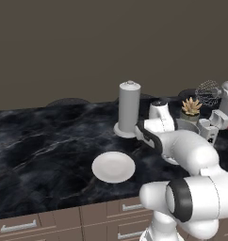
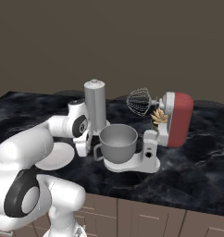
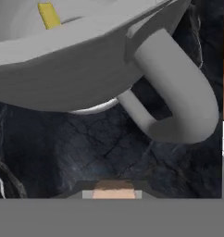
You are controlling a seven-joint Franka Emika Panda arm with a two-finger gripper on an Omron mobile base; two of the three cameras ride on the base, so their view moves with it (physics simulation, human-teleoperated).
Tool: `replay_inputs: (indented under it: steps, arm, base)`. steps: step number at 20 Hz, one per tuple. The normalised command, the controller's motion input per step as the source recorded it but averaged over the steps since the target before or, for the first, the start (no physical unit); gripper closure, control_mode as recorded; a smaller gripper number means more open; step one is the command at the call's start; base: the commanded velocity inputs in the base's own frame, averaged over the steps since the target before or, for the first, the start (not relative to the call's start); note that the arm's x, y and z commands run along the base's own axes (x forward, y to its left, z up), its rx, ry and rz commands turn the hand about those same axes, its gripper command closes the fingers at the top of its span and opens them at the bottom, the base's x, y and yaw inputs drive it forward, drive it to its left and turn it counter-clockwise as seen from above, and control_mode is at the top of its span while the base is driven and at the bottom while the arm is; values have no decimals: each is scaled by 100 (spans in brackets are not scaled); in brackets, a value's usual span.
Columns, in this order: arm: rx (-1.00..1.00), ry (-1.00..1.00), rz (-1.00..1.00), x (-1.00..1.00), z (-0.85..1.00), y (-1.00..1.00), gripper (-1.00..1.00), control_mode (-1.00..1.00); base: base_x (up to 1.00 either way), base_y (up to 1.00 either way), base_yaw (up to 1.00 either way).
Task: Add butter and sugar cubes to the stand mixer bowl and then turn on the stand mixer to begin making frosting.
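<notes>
In the hand view my gripper (image 3: 114, 193) is shut on a small tan sugar cube (image 3: 114, 187), low beside the stand mixer bowl (image 3: 63, 69). The bowl's curved handle (image 3: 178, 92) is close in front of the fingers. A yellow stick of butter (image 3: 49, 15) lies inside the bowl. From the right base view the gripper (image 2: 84, 152) points down just left of the grey bowl (image 2: 118, 139), which sits on the white base of the stand mixer (image 2: 176, 119). The mixer's red head is tilted back and its whisk (image 2: 139, 102) is raised.
A tall grey cylinder (image 2: 95, 107) stands right behind my hand. A flat white plate (image 1: 113, 166) lies on the dark marble counter (image 1: 45, 141) to the left. A small potted plant (image 1: 191, 107) stands behind the mixer. Drawers run below the counter's front edge.
</notes>
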Motion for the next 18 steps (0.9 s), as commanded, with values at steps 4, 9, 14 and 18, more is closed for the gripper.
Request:
replay_inputs:
  steps: [4, 9, 14, 18]
  arm:
    - [0, 8, 0, -5, 54, -1, 100, -100]
    - [0, 4, 0, -15, 50, 0, 100, -100]
    - [0, 4, 0, -23, 37, 0, 100, -100]
    - [0, 3, 0, -28, 30, -8, 100, -100]
  base:
    - [0, 0, 0]
    - [0, 0, 0]
    - [0, 0, 0]
    - [0, 0, 0]
